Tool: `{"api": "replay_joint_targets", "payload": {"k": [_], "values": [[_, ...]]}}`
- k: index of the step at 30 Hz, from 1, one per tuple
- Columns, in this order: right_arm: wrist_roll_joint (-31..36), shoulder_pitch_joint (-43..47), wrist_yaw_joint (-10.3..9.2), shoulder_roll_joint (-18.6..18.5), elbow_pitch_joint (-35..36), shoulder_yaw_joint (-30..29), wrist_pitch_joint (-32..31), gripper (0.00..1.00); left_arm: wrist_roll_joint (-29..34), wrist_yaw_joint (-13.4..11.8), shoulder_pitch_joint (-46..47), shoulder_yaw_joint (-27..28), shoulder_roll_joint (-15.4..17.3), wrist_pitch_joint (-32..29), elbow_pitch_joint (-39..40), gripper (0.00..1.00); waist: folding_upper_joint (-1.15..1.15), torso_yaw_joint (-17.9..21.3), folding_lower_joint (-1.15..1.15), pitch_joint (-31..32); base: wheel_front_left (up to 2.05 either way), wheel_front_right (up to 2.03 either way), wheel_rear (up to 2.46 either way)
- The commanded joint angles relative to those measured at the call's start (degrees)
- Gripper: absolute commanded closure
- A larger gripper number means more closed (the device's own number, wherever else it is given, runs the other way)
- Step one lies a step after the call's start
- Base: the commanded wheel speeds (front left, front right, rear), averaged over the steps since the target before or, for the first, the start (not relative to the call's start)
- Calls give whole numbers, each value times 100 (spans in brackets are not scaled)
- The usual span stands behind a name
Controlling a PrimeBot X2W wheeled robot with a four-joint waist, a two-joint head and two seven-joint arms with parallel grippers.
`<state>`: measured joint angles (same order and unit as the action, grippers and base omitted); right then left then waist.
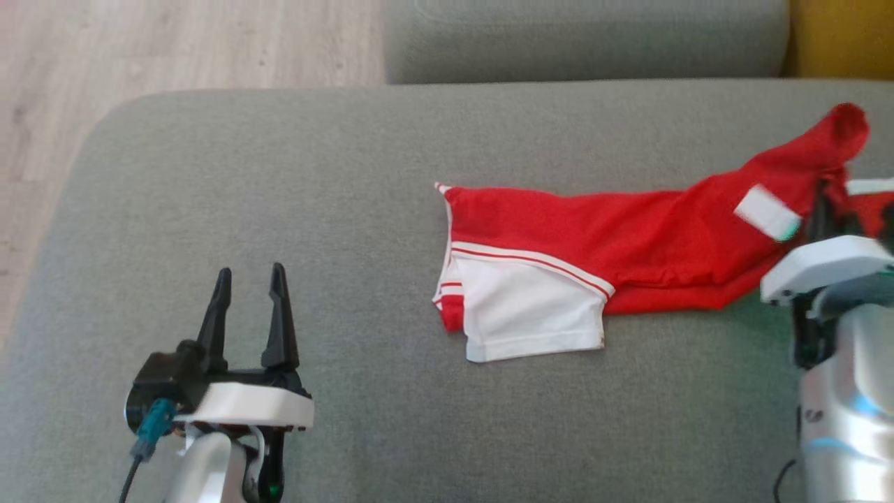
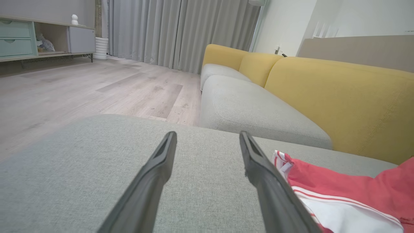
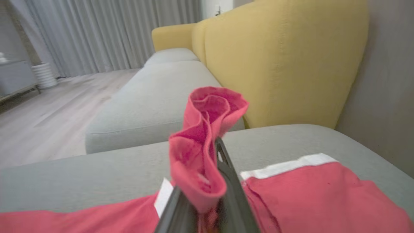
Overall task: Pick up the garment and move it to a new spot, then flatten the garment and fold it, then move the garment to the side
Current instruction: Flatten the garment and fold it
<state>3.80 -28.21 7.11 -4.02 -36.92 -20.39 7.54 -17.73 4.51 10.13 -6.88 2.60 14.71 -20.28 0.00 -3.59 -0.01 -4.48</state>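
Red garment fold tight inside right claw; left claw wide apart.

Garment: red, with a white sleeve, red-and-white striped trim and a white label. It lay on the grey seat, stretched from centre toward 3 o'clock, creased and not flat. The sleeve pointed to 6 o'clock. The 3 o'clock end was raised off the seat, bunched into a rolled fold.

Garment folds hide the fingertips of my right gripper; the head view's right edge crops the garment's blurred end.
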Motion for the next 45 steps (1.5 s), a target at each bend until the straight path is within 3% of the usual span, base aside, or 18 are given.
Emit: {"api": "replay_joint_targets", "payload": {"k": [1,14,33,34,35,40,45], "values": [[-105,-137,37,40,311,336,-42,100,-11,-38,110,156,29,29,164,0,0,-106,1,108,0,0,0],[-1842,111,37,112,745,3264,-484,100,-11,-36,35,36,28,29,167,0,0,-707,1,182,0,0,0],[-2514,-163,37,113,-478,4886,53,100,-144,-81,277,-133,28,29,159,0,0,-1049,1,-300,0,0,0],[-2548,-190,37,113,-509,4932,100,42,-148,-84,283,-134,28,29,161,0,0,-1047,1,-311,0,0,0],[-2647,-199,37,113,-497,5043,128,0,-150,-88,285,-129,28,29,162,0,0,-1039,1,-318,0,0,0],[-3203,-355,37,113,-309,5591,293,0,-122,-78,267,-79,28,29,126,0,0,-874,1,-325,0,0,0],[-2970,-548,37,114,-493,5350,606,0,-55,-57,261,9,28,29,151,0,0,-562,1,-244,0,0,0]]}}
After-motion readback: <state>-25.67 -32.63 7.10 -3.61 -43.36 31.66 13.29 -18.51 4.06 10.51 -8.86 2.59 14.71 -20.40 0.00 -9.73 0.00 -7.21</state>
